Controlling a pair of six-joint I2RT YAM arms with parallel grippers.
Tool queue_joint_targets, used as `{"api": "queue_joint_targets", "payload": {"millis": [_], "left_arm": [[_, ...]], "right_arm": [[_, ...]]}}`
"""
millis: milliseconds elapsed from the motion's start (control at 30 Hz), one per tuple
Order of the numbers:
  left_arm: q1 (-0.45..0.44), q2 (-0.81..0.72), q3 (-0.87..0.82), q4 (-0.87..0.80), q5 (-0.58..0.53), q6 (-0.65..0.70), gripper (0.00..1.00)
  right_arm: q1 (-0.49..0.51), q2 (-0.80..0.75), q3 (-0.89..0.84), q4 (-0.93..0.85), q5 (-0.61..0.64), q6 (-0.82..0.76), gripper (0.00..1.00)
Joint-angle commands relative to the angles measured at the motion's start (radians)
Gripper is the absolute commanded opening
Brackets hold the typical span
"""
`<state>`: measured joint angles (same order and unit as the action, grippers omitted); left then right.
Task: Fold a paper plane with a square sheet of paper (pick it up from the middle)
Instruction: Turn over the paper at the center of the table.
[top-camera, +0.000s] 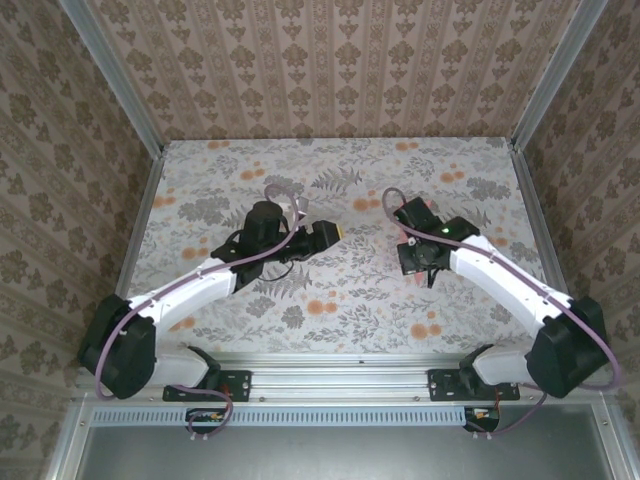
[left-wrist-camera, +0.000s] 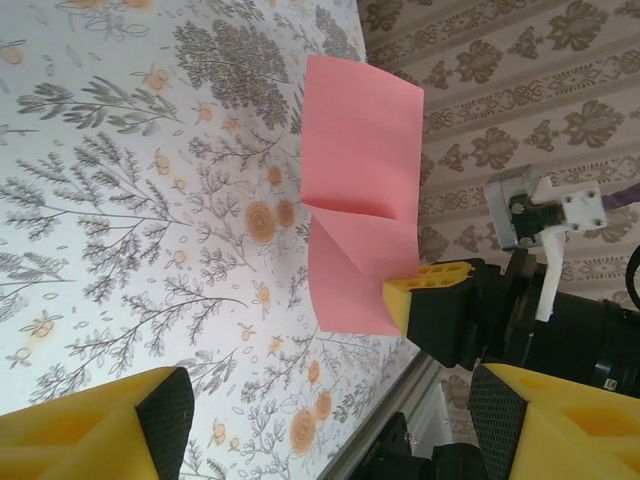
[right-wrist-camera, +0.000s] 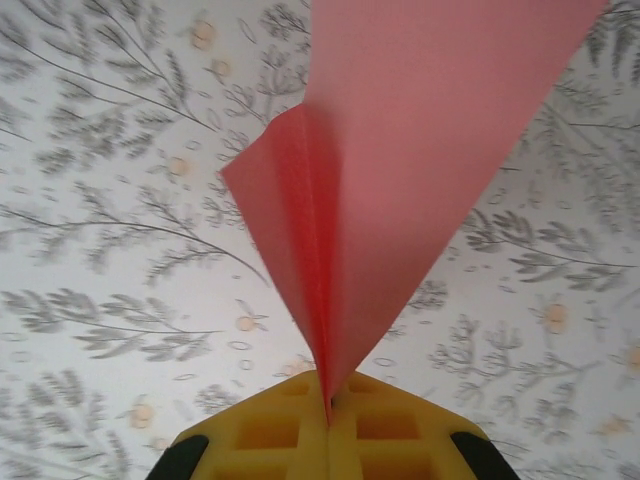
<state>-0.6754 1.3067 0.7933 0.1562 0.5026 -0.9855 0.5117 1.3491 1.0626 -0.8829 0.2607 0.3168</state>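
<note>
Right wrist, right gripper (right-wrist-camera: 328, 415) pinching folded paper (right-wrist-camera: 400, 150), left gripper (left-wrist-camera: 330, 430) spread.

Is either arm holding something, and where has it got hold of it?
The right gripper pinches the folded pink paper by a creased corner; the left gripper is open, holding nothing.

Salmon-pink sheet of paper (left-wrist-camera: 360, 200), folded with centre crease, held aloft, edge pinched in right claw (right-wrist-camera: 328, 405).
</note>
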Motion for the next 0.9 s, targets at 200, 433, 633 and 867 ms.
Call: {"api": "queue_joint_targets", "payload": {"millis": [200, 433, 633, 867], "left_arm": [[0.073, -0.124, -0.076, -0.114, 0.034, 0.054, 0.76], [0.126, -0.234, -0.118, -0.218, 0.025, 0.087, 0.77], [0.166, -0.308, -0.158, -0.264, 0.035, 0.088, 0.77], [0.185, -0.333, -0.181, -0.28, 0.041, 0.088, 0.78]], "right_arm": [[0.169, 0.293, 0.121, -0.147, 0.228, 0.069, 0.04], [0.299, 0.484, 0.226, -0.1, 0.112, 0.095, 0.11], [0.371, 0.586, 0.305, -0.042, 0.008, 0.098, 0.24], [0.388, 0.532, 0.311, 0.012, -0.032, 0.091, 0.41]]}}
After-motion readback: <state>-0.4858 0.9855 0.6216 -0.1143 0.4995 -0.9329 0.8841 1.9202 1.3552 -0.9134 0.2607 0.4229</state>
